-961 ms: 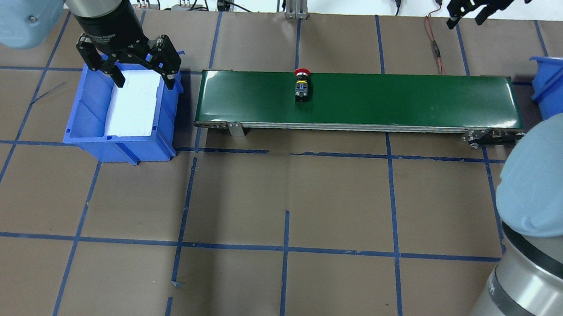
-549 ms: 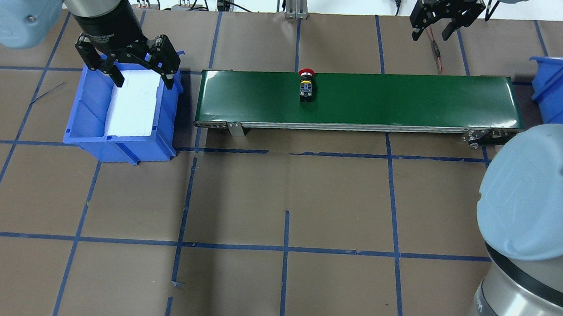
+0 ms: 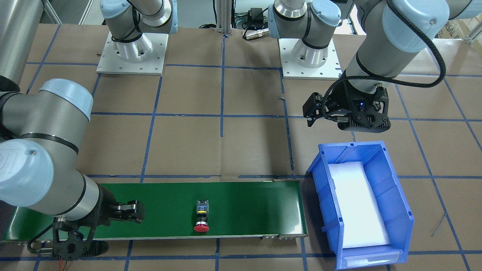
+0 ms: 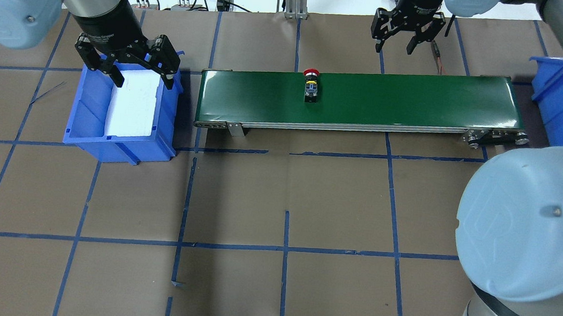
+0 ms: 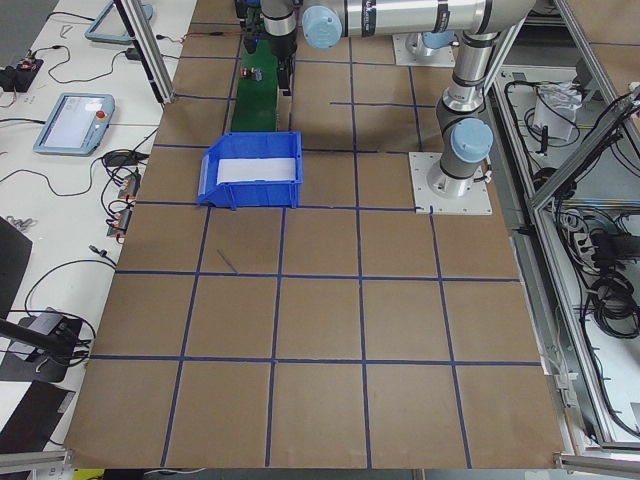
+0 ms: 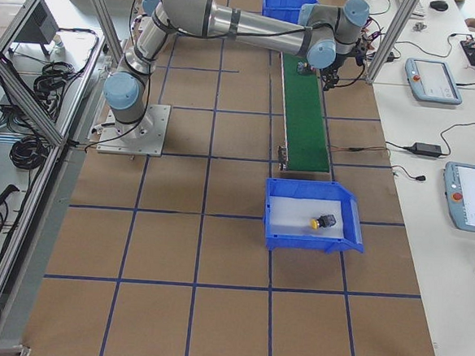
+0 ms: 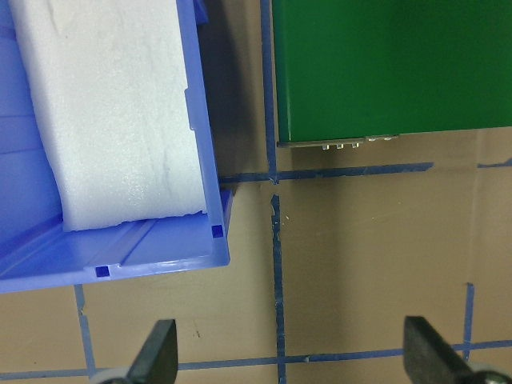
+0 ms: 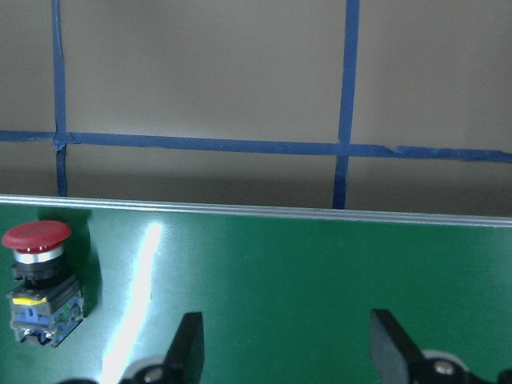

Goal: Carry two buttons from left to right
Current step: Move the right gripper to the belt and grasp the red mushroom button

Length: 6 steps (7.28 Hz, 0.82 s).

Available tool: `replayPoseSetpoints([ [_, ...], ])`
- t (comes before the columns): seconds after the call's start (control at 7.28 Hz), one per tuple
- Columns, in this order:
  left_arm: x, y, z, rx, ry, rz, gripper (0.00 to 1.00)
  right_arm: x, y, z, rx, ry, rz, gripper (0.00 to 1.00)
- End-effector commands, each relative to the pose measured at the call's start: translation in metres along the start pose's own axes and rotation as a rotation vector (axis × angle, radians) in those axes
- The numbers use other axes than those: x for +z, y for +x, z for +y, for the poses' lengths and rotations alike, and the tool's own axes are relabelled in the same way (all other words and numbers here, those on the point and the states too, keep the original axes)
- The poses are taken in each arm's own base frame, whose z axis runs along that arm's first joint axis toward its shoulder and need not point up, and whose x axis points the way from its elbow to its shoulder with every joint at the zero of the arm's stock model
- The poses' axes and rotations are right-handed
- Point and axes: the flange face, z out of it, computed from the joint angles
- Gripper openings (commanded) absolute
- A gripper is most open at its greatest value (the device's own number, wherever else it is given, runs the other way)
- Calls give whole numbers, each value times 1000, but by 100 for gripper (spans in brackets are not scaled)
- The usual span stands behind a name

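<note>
Right wrist-mounted view catches only the tips of the right hand (image 8: 288,352). Its two fingers (image 8: 188,348) are cut off by the bottom edge and stand wide apart with nothing between them. The red button (image 8: 38,280) lies on its side at that view's left edge, on the green conveyor belt (image 8: 320,272), off to one side of the fingers and clear of them.

From overhead, the right hand (image 4: 394,49) hangs fingers-down over the bench (image 4: 284,188), just beyond the belt's far edge. The red button (image 4: 311,85) lies on the belt to its left, cap toward that far edge. The right arm's large elbow (image 4: 532,223) blocks the lower right corner. The right blue bin (image 4: 562,107) is cut by the frame, and its contents cannot be made out there. The exterior right view shows the yellow button (image 6: 322,222) on white foam inside that bin (image 6: 276,230), well apart from both hands.

The left hand (image 4: 144,82) hovers fingers-down over the far end of the left blue bin (image 4: 89,112), spread wide and empty. This bin holds a white foam pad (image 4: 134,101). In the left wrist-mounted view the fingertips poke in at the bottom edge, above a bin corner and the belt's end.
</note>
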Motion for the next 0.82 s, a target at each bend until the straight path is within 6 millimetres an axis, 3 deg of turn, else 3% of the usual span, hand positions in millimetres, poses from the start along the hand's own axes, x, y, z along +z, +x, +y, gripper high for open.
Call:
replayPoseSetpoints([
  [0.0,0,-1,0,-1,0,0,100,19,-25,25,40,-3,0,77],
  [0.55,2,0,-1,-9,-3,1,100,39,-78,42,44,-1,1,77],
  [0.69,2,0,-1,-6,-5,1,100,41,-83,44,47,4,22,77],
])
